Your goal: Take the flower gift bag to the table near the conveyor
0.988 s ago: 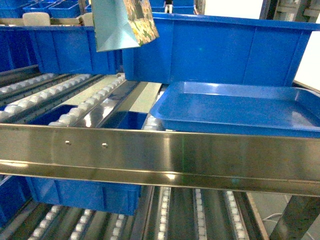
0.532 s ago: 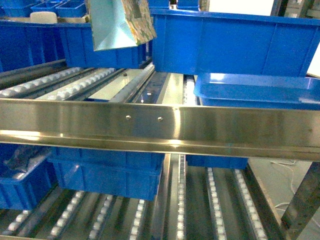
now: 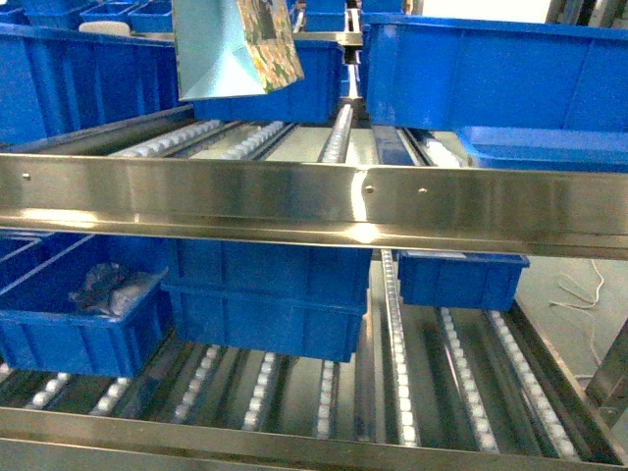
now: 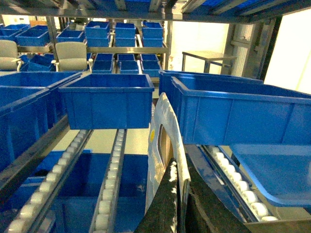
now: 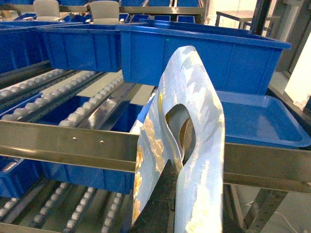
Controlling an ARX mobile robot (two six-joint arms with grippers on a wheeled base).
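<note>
Both grippers clamped on flower gift bag [image 3: 235, 49]: left gripper [image 4: 181, 194], right gripper [image 5: 170, 194] pinching its top edge. Conveyor [image 3: 324, 201] rollers below, blue bins [image 4: 108, 99] ahead.

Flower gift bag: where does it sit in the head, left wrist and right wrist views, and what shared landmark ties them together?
Head: the flower gift bag hangs at the top edge, left of centre.
Left wrist: bottom centre, seen nearly edge-on.
Right wrist: centre down to the bottom edge, cut-out handle facing the camera.
Shared landmark: the large blue bin on the upper level.
</note>
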